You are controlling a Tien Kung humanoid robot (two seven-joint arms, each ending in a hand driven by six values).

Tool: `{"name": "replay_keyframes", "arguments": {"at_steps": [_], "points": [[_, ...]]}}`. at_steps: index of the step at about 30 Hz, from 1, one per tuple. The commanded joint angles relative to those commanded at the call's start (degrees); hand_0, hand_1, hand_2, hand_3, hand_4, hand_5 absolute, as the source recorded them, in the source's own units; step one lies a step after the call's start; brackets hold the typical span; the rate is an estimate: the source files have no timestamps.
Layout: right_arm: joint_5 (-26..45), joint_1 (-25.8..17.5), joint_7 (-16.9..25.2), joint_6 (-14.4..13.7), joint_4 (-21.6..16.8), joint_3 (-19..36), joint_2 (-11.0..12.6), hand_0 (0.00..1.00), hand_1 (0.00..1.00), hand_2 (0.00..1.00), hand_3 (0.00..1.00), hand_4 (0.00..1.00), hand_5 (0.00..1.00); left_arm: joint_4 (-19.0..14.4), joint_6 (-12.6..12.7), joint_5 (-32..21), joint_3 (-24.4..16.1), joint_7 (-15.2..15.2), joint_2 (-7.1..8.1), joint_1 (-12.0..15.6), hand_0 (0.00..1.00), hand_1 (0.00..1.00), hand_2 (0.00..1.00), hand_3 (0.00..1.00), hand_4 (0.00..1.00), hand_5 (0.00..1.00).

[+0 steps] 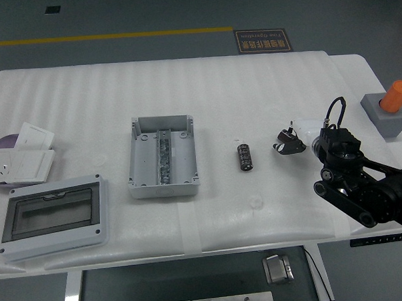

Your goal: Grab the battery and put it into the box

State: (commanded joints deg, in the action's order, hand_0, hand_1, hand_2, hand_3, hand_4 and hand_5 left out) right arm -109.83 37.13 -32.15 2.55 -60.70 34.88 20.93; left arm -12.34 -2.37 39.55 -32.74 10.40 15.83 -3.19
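A small dark cylindrical battery (244, 156) lies on the white table (219, 96), right of centre. An open grey box (163, 155) with a metal rail inside sits to its left. My right hand (289, 141) comes in from the right edge and hovers a short way right of the battery, fingers loosely spread and holding nothing. The left arm is out of view.
A grey lid with a dark window (52, 217) lies at the front left. White socket plates (24, 155) lie at the far left. A grey block with an orange cylinder (391, 109) stands at the right edge.
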Motion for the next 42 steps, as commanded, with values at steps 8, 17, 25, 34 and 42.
{"name": "replay_keyframes", "arguments": {"at_steps": [8,17,25,34,42], "points": [[0.26,-0.02,0.55,-0.36,0.63,-1.30,0.21,0.445,0.530,0.507,0.652,0.645,0.563,-0.08,0.00,0.39,-0.21,0.00,-0.05,0.02,0.657,0.674,0.593,0.616,0.660,0.430],[0.33,-0.21,1.33,-1.48,0.63,-2.18,0.19,0.427,0.522,0.488,0.649,0.615,0.548,-0.07,0.13,0.66,-0.54,-0.46,0.02,0.01,0.657,0.673,0.593,0.615,0.662,0.435],[0.97,-0.27,2.07,-2.10,0.90,-2.93,0.01,0.403,0.501,0.464,0.656,0.522,0.477,-0.05,0.18,0.51,-0.37,-0.75,-0.07,0.10,0.656,0.672,0.594,0.618,0.655,0.443],[1.09,-0.29,2.65,-2.62,1.06,-3.57,0.03,0.391,0.494,0.450,0.671,0.313,0.339,-0.06,0.28,0.59,-0.39,-0.98,-0.04,0.09,0.656,0.673,0.594,0.619,0.657,0.447],[0.78,-0.03,3.04,-3.25,0.87,-3.76,0.05,0.383,0.489,0.434,0.670,0.273,0.324,-0.09,0.35,0.76,-0.62,-1.22,-0.06,-0.21,0.656,0.670,0.593,0.621,0.655,0.457]]}}
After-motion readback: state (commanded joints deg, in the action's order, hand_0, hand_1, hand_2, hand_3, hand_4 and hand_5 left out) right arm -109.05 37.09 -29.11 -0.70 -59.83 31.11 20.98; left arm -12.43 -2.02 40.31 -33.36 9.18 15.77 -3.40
